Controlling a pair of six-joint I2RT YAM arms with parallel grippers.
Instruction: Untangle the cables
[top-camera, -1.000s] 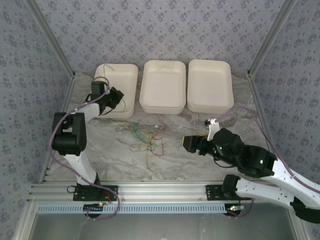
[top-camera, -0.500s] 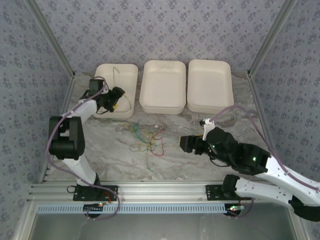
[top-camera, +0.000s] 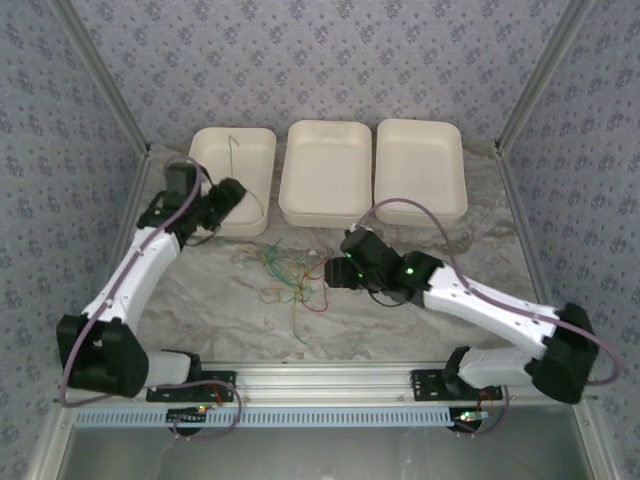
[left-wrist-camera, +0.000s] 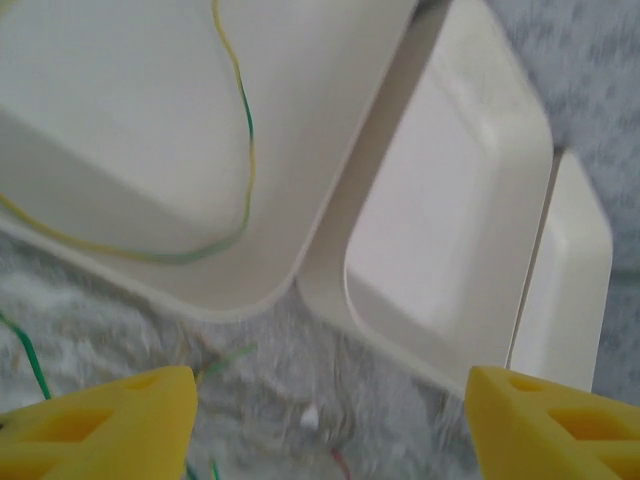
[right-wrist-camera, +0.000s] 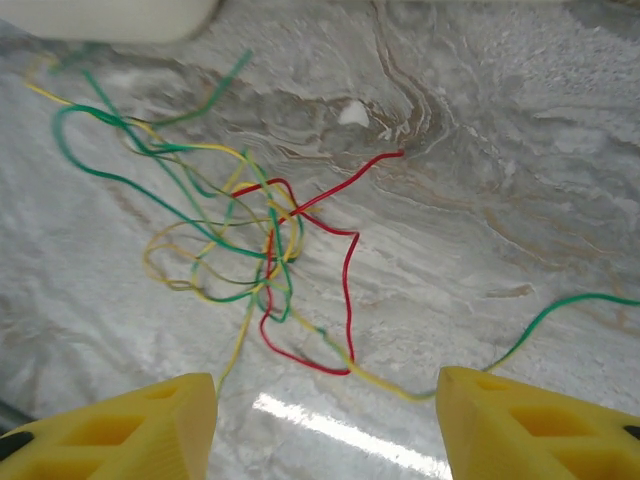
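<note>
Because one yellow-green wire (left-wrist-camera: 246, 140) lies loose in the left tray (left-wrist-camera: 100, 110) while the other cables (right-wrist-camera: 270, 240) sit knotted on the table (right-wrist-camera: 520, 200), I judge that closing on several strands at once would drag the clump or tighten the knot. My left pincer (left-wrist-camera: 330, 425) gapes wide by that tray, empty; my right pincer (right-wrist-camera: 325, 425) hangs spread wide over the tangle, touching nothing

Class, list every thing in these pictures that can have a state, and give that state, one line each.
left tool: open, holding nothing
right tool: open, holding nothing
cables on the table: tangled together
green-and-yellow cable: loose, lying in the left tray
left tray: holds that one cable
middle tray: empty
right tray: empty
</note>
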